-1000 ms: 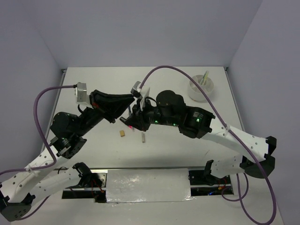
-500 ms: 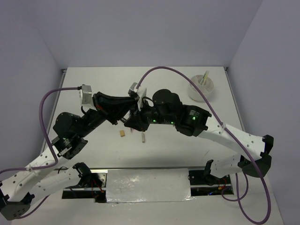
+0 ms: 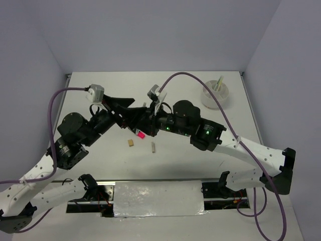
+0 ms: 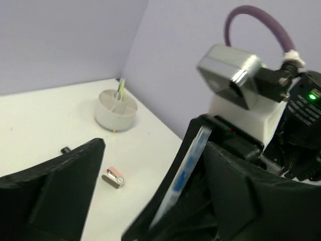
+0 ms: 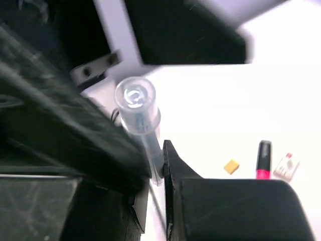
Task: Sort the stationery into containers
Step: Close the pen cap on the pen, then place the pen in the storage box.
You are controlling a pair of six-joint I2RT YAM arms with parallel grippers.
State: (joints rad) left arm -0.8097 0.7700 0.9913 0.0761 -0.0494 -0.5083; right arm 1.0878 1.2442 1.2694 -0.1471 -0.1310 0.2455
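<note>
My right gripper point(image 5: 158, 170) is shut on a clear pen point(image 5: 143, 120) with blue ink, held above the table's middle. In the left wrist view the same pen point(image 4: 188, 165) stands between the spread fingers of my left gripper point(image 4: 155, 150), which is open and not pressing it. The two grippers meet tip to tip, left point(image 3: 134, 115) against right point(image 3: 145, 123). Below them lie a pink-and-black highlighter point(image 3: 142, 134), a tan eraser point(image 3: 131, 142) and a pinkish-white eraser point(image 3: 153, 146). The white divided bowl point(image 3: 215, 96) at the back right holds a thin yellow stick point(image 3: 219, 83).
Purple cables arch over both arms. The bowl point(image 4: 116, 108) stands close to the right wall. The highlighter point(image 5: 262, 159), tan eraser point(image 5: 231, 166) and pinkish eraser point(image 5: 286, 164) lie just beyond my right fingers.
My left gripper has opened off the pen, which stays in the shut right gripper. Both arms shifted slightly, uncovering the pink highlighter below.
</note>
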